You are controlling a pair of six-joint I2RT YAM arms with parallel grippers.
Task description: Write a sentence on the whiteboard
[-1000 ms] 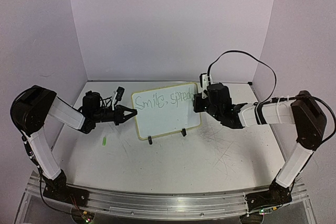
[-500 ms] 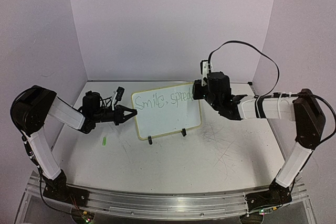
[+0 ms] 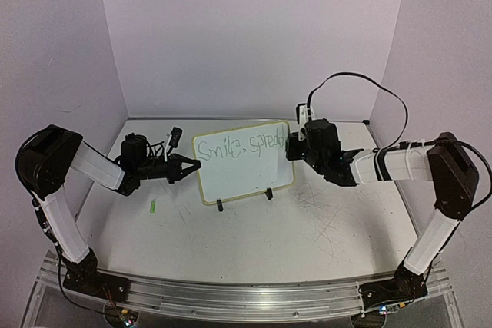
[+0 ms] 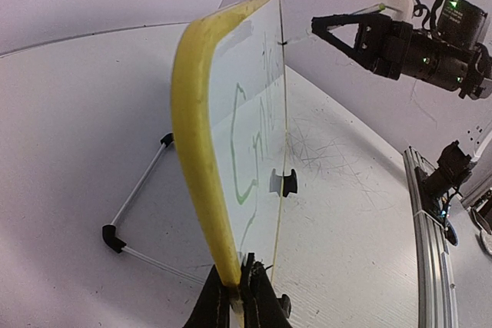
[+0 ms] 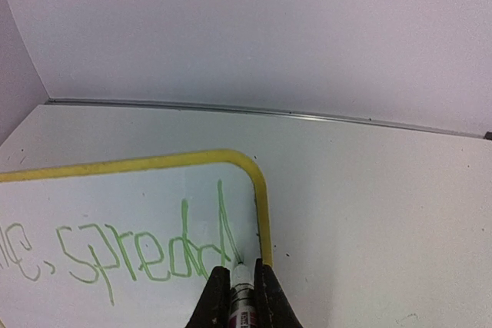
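Writing: right pincer clamped on marker, tip touching whiteboard near its right frame
Holding: left pincer pinching whiteboard's left yellow edge
Words: green sentence along whiteboard's top
Base: worktop under whiteboard

the whiteboard stands leaning back on two black feet mid-table, with a thin yellow frame and rounded corners. the sentence, in thin light green along the top, reads "smile, spread" and ends just beside the right frame.
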